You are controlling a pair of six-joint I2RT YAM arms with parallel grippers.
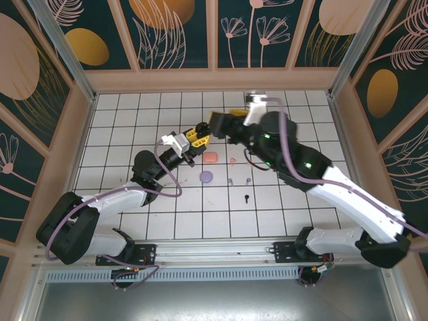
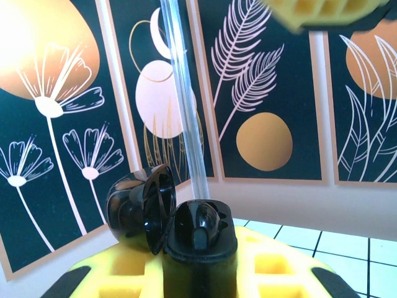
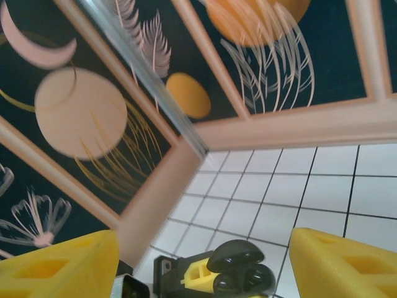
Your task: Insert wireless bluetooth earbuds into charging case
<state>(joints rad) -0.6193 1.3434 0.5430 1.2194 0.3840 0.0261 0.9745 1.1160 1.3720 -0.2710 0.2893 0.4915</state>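
My left gripper [image 1: 198, 136] [image 2: 198, 270] is shut on a black charging case [image 2: 198, 239] [image 1: 202, 128] [image 3: 239, 276], held upright above the tiled floor. Its lid [image 2: 139, 208] hangs open to the left, and a black earbud [image 2: 208, 223] sits in one slot. My right gripper [image 1: 218, 123] [image 3: 201, 264] hovers just above and beyond the case, jaws open with nothing between them. On the tiles lie a black earbud [image 1: 246, 198], two lilac earbuds [image 1: 230, 181] [image 1: 248, 180] and two pink earbuds [image 1: 233, 160].
A pink case [image 1: 210, 157] and a lilac case [image 1: 206, 176] rest on the tiles near the loose earbuds. Patterned walls [image 1: 174, 33] enclose the floor on three sides, and a metal post [image 2: 186, 112] stands in the far corner.
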